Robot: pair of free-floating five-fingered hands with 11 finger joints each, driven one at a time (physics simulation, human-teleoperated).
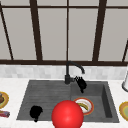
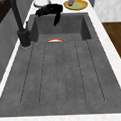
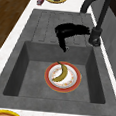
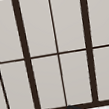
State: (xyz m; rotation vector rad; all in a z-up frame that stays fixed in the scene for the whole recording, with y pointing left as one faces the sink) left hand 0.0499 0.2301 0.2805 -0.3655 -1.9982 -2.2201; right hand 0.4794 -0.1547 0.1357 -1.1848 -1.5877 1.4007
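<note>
At the worktop's left edge a yellow plate point(image 1: 3, 99) with food and a small red packet point(image 1: 4, 114) are seen, and the left hand point(image 1: 35, 112) is held over the front left corner of the sink point(image 1: 45, 95), its finger state not to be told. A red ball point(image 1: 67, 115) is seen at the sink's front edge, and behind it a banana point(image 3: 62, 73) lies untouched on a red-rimmed plate point(image 3: 75, 83) on the basin floor. The right hand point(image 1: 81, 83) is held beside the faucet point(image 1: 68, 75) near the sink's back edge, above that plate, fingers stretched out towards the faucet and thumb pointing down, nothing grasped; another yellow plate point(image 1: 124, 110) sits at the right edge.
</note>
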